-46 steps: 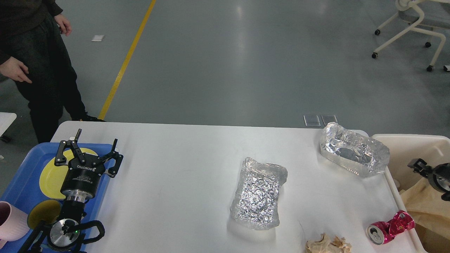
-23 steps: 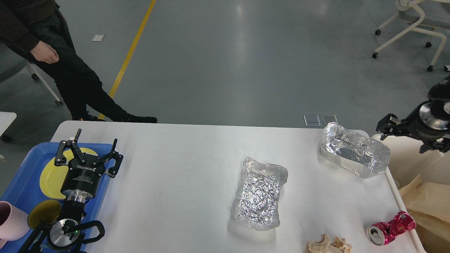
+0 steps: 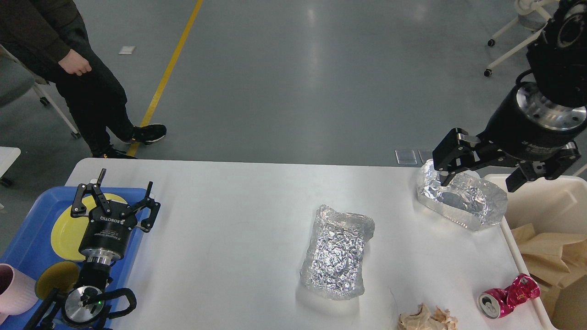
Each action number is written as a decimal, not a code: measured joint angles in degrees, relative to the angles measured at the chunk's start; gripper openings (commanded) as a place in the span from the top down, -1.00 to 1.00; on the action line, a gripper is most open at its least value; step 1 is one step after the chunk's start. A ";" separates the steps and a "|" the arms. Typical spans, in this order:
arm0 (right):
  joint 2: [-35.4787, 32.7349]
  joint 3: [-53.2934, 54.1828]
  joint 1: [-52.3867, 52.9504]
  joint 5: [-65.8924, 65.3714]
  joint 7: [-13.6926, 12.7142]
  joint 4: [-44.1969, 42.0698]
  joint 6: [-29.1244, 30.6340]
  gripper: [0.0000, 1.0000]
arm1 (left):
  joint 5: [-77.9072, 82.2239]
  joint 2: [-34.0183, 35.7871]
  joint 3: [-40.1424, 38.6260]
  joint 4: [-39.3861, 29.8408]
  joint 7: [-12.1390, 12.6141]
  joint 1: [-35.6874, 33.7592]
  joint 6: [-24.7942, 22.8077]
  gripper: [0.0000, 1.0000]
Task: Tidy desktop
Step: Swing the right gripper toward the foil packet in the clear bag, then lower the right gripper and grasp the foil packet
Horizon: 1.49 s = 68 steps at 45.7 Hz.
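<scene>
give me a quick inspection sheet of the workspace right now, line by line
Surface: white desktop, mostly bare.
Job's things: two foil containers, crushed pink can, crumpled paper.
Clutter: blue tray with yellow plates, pink cup; cream bin holding brown paper.
Grippers: left tool open over the tray; right tool open above the far foil container.
Cables: nothing seen.
Surroundings: person standing, chair, grey floor.

On our tabletop [image 3: 238,229] one foil tray [image 3: 337,252] lies mid-right, another [image 3: 463,201] behind it by the right edge, a can [image 3: 506,297] and crumpled paper [image 3: 426,318] at the near right, the bin [image 3: 541,197] beyond that edge.
</scene>
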 measured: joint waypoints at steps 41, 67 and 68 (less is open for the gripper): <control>3.41 18.21 -36.63 5.99 -0.63 -12.73 -23.62 -1.00 | 0.00 0.00 0.00 -0.07 0.10 -0.06 0.00 -0.93; 14.10 24.50 -69.29 5.38 -5.35 -43.17 -28.91 -0.81 | 0.04 0.00 0.00 -0.07 0.10 -0.04 0.00 -0.93; 14.45 24.50 -69.92 5.35 -5.36 -43.85 -28.91 -0.79 | 0.04 0.00 0.00 -0.07 0.10 -0.04 0.00 -0.93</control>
